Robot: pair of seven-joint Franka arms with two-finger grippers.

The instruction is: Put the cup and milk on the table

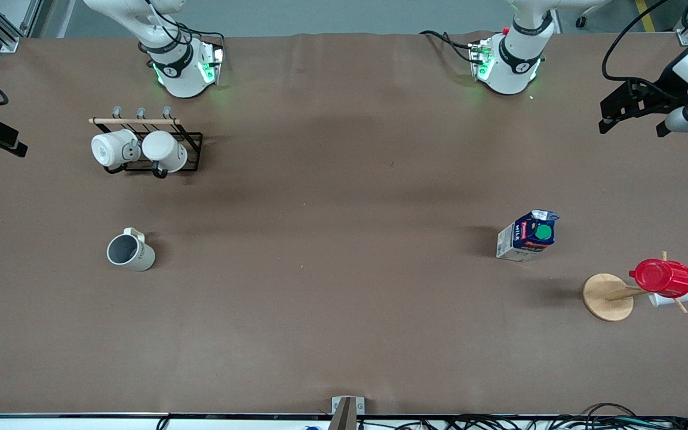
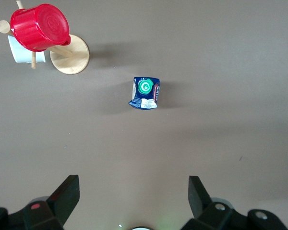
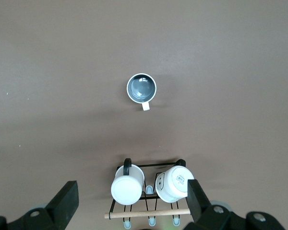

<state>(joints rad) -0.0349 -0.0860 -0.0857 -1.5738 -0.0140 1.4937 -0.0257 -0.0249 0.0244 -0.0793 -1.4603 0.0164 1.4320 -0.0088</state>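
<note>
The cup (image 1: 131,251), cream-white with a dark grey inside, stands upright on the brown table (image 1: 344,239) toward the right arm's end. It also shows in the right wrist view (image 3: 141,87). The milk (image 1: 527,237), a blue and white carton with a green cap, stands on the table toward the left arm's end and shows in the left wrist view (image 2: 145,92). My left gripper (image 2: 132,184) is open and empty, high above the table and apart from the milk. My right gripper (image 3: 132,189) is open and empty, high over the mug rack and apart from the cup.
A black wire rack (image 1: 192,152) holding two white mugs (image 3: 127,184) with black handles stands near the right arm's base. A wooden mug tree on a round disc (image 1: 607,297) carries a red cup (image 1: 663,276) near the milk, nearer the front camera.
</note>
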